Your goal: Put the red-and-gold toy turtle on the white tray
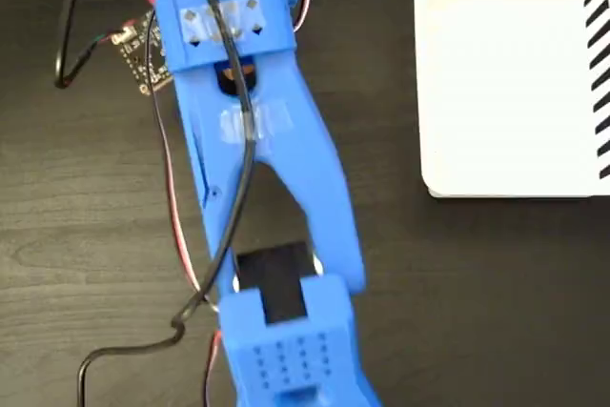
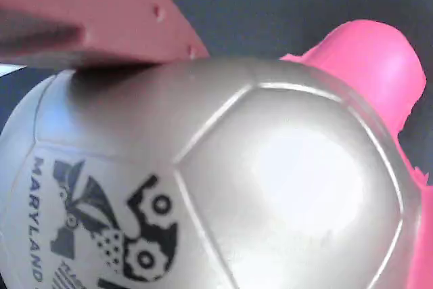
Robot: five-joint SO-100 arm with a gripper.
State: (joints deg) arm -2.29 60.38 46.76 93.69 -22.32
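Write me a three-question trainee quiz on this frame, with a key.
1. True or false: the turtle lies on the tray.
2. In the fixed view, the tray is: A) upper right, B) lower left, C) under the arm.
3. What word is printed on the turtle's shell in the wrist view?

Key:
1. False: the tray is bare in the fixed view, where the turtle does not show.
2. A.
3. MARYLAND.

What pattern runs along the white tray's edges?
Black diagonal stripes on the white tray, along its top and right edges; clearest in the fixed view.
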